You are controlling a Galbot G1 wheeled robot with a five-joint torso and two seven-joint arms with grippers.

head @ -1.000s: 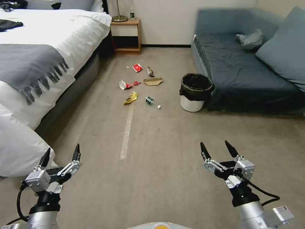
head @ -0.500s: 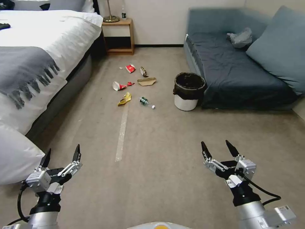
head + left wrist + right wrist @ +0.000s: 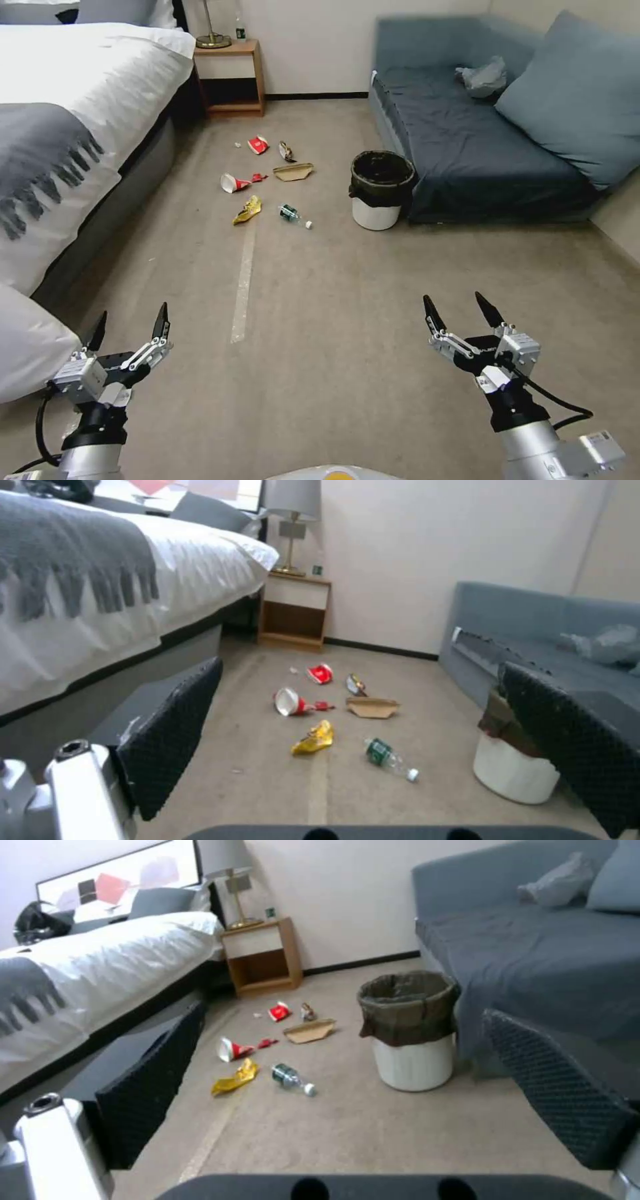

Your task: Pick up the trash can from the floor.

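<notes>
The trash can (image 3: 377,190) is a small round white bin with a black liner over its rim. It stands upright on the tan carpet floor (image 3: 347,300) against the blue sofa's front corner, far ahead of both arms. The right wrist view has the trash can (image 3: 412,1040) right of its centre, and the left wrist view catches the trash can (image 3: 513,770) partly behind a finger. My left gripper (image 3: 130,323) and right gripper (image 3: 461,309) hover low near me, both open and holding nothing.
Litter lies left of the bin: red cups (image 3: 233,182), a yellow wrapper (image 3: 246,209), a brown paper piece (image 3: 293,172) and a green bottle (image 3: 291,214). A pale tape strip (image 3: 243,280) runs up the carpet. The bed (image 3: 60,133) stands left, the sofa (image 3: 480,147) right, a nightstand (image 3: 230,77) behind.
The whole head view has shifted left, so the camera has turned right. Both grippers keep the same open pose in front of me.
</notes>
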